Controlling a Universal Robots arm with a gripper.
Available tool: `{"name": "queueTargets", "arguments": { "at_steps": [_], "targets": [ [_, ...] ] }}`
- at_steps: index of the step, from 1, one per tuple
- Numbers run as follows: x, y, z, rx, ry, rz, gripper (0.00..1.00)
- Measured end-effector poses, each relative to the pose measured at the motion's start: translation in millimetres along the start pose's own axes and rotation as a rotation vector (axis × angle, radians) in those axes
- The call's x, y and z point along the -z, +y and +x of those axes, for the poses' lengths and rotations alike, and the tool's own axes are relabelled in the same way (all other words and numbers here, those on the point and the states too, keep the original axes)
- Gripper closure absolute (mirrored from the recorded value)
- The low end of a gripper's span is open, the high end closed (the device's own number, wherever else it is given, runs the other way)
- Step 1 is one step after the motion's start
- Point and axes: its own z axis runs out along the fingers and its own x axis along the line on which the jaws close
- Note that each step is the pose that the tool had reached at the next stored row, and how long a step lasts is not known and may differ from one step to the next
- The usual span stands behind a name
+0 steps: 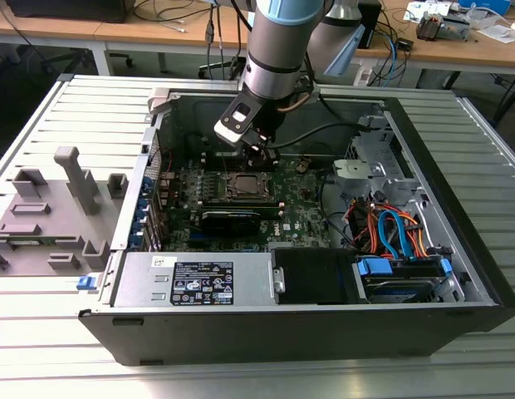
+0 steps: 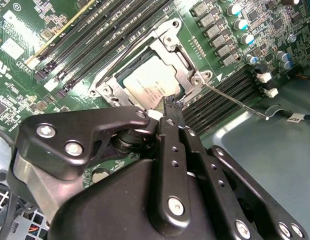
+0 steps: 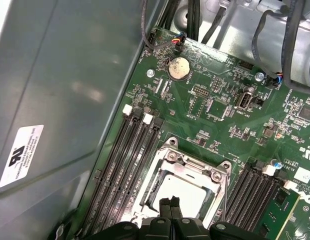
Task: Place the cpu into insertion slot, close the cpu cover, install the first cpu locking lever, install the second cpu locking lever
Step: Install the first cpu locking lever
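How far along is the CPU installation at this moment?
Done: the cpu sits in the insertion slot, and the cpu cover looks lowered over it. In hand: the gripper, jaws shut, is at the cover's edge. Left: one locking lever sticks out free; the other I cannot judge.

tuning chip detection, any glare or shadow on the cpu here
Second wrist view: glare leaves the cpu top pale; first wrist view: the cpu is washed near white, with a sheen on the case wall; exterior view: the cpu sits dim.
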Motion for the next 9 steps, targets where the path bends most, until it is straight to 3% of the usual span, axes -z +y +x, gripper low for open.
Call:
{"name": "queueTargets", "arguments": {
  "at_steps": [9],
  "targets": [
    [0.0, 0.0, 0.0, 0.007, 0.0066, -0.0024, 0.89]
  ]
}}
